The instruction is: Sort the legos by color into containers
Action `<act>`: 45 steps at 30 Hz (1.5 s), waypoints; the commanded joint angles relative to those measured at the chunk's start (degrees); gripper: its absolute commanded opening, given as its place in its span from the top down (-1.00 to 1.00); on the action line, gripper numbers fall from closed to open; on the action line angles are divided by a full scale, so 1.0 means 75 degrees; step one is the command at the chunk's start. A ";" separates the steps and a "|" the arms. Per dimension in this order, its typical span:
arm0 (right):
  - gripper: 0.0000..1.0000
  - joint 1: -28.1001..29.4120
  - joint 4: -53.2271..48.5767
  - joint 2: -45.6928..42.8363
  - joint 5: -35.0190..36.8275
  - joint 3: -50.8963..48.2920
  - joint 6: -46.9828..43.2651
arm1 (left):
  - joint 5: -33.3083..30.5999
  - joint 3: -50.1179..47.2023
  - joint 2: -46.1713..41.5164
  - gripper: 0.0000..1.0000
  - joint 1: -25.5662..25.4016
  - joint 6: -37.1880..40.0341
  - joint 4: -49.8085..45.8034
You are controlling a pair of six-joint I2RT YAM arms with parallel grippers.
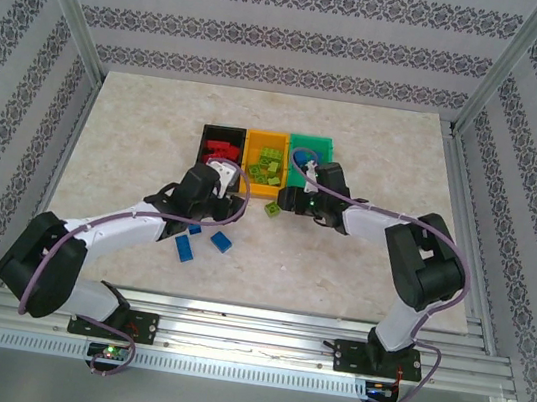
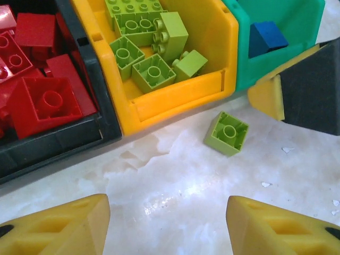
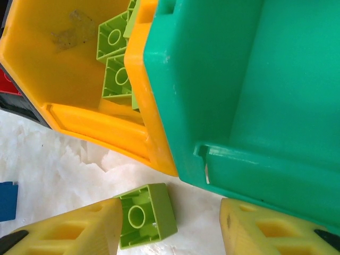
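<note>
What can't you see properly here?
Top view: the right gripper covers part of the green plastic bin, so its blue plastic bricks can't be counted.
Left wrist view: the left edge cuts off the black plastic bin, so red plastic bricks can't be counted.
Right wrist view: unclear whether the yellow finger touches the lime green plastic brick.

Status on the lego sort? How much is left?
Done: red bricks in the black bin, lime bricks in the orange-yellow bin, blue bricks in the green bin.
In hand: nothing gripped. The right gripper is open near a loose lime brick on the table; the left gripper is open.
Left: that brick, plus a few blue bricks near the left arm.
</note>
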 commanded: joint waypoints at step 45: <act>0.18 0.1212 -0.2513 0.0975 0.1961 0.3900 -0.0948 | 0.0463 -0.1158 -0.0156 -0.20 0.1046 -0.0924 0.2365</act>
